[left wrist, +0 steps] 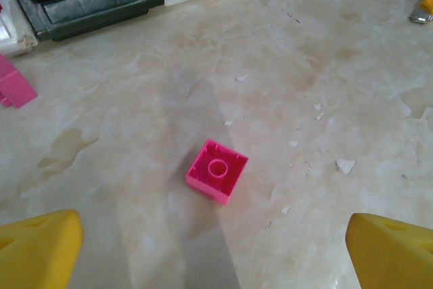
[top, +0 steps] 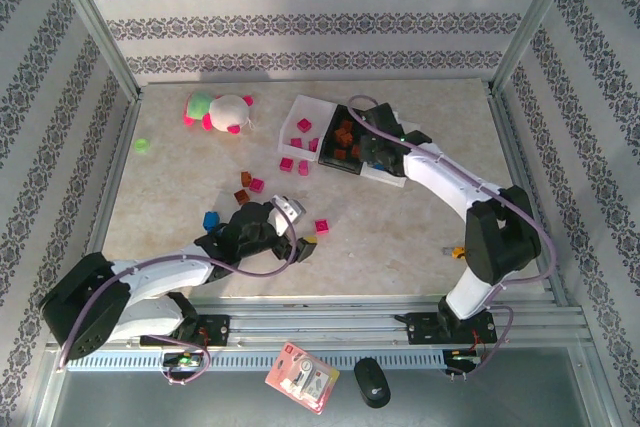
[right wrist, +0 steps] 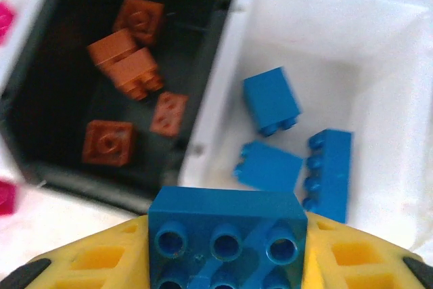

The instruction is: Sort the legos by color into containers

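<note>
Blue brick (right wrist: 226, 225) pinched in right fingers (right wrist: 101, 262) hovers beside the black tray (right wrist: 61, 99); left fingers (left wrist: 40, 248) gape over one pink brick (left wrist: 217, 170), others unsorted on the table (left wrist: 304, 65)

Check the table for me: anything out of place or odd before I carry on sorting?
A plush toy and a green piece sit at the far left, neither a lego. White flakes lie scattered by the pink brick, which is upside down, hollow side up.
</note>
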Controlling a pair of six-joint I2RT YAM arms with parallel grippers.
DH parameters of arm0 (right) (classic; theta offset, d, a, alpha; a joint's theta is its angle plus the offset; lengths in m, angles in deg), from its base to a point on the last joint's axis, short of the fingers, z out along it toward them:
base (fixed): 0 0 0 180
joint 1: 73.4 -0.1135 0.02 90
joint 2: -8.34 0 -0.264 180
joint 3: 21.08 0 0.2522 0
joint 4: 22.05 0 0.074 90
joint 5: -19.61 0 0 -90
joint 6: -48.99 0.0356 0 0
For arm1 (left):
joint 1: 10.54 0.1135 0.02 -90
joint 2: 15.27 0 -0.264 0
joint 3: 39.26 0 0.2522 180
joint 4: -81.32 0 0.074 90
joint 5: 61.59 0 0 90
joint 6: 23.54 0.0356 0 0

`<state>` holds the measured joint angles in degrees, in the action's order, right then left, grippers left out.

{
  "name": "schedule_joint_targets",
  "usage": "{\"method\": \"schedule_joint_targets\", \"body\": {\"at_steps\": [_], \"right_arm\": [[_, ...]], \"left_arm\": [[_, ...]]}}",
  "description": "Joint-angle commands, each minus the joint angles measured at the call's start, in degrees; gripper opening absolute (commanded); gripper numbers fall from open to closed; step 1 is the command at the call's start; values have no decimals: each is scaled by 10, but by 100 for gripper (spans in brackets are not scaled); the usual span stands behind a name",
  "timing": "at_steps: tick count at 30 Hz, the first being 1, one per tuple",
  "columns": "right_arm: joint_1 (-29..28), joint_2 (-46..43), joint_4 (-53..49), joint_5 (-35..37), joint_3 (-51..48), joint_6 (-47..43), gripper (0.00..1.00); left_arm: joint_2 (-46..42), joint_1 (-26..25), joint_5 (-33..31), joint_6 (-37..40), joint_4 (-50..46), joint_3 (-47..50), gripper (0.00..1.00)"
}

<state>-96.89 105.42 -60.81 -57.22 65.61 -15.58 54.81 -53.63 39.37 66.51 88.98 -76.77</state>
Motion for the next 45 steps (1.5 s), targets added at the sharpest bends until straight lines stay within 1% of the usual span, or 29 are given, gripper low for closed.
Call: {"method": "schedule_joint_targets", "body": {"at_steps": [1,4,7,11,13,18,19,22,24,27,31,33,35,37,41,42,45], "right_arm": [[29,41,22,-26,15,-27,41],[51,77,24,-48,38,-35,44],[60,100,22,-52,58,-43,47],[60,84,21,-52,61,-48,58],[57,59,24,-47,52,-49,65],[43,-21,26,-38,13,-55,73],[39,-42,28,-37,0,-58,74],[24,-106,36,-38,-40,-65,75],[17,-146,37,-44,-65,-68,76],[6,-198,34,-54,-103,-69,77],[-2,-248,22,-52,-144,-66,78],[-2,-269,21,-48,-163,-61,78],[-2,-284,20,-47,-178,-58,78],[-2,-293,17,-48,-184,-56,78],[-2,-299,14,-44,-187,-58,79],[-1,-298,14,-45,-187,-58,79],[-1,-296,14,-47,-184,-60,79]], "left_arm": [[16,-8,12,16,53,-23,99],[30,-7,-1,18,54,-28,99],[39,-8,-10,24,45,-33,99],[41,-8,-12,36,24,-39,99],[45,-7,-12,42,10,-45,99],[77,-7,8,58,-53,-81,99],[86,-7,14,62,-71,-92,100],[117,-8,21,68,-127,-130,92],[137,-7,19,74,-154,-154,91],[170,-7,20,77,-158,-178,89],[225,-7,26,91,-207,-236,84],[250,-8,27,105,-216,-254,83],[273,-7,30,123,-216,-264,77],[294,-8,33,137,-227,-278,75],[317,-7,41,140,-231,-291,65],[320,-8,41,136,-229,-292,61],[319,-7,39,127,-215,-289,43]]}}
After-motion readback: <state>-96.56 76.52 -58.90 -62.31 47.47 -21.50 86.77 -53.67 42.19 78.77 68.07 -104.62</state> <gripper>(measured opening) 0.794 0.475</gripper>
